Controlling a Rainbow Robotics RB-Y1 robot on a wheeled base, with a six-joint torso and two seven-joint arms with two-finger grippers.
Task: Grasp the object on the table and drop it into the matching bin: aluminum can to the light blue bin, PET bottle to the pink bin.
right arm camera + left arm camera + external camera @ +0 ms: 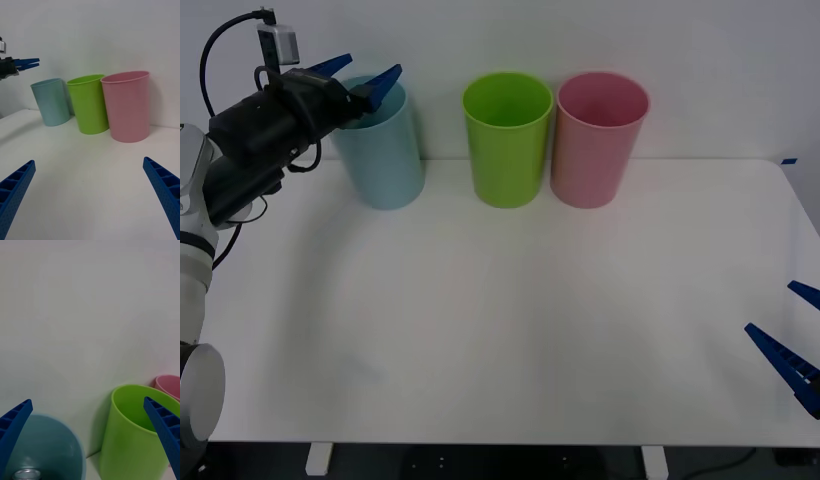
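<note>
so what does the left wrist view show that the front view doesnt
Left wrist view alone: the inside of the light blue bin, with the silver top of the aluminum can at its bottom, seen between the open left gripper's fingers.

Front view alone: the white table, the left gripper hovering over the light blue bin's rim, and the open right gripper low at the table's right edge.

Both: the light blue bin, the lime green bin and the pink bin, standing in a row.
</note>
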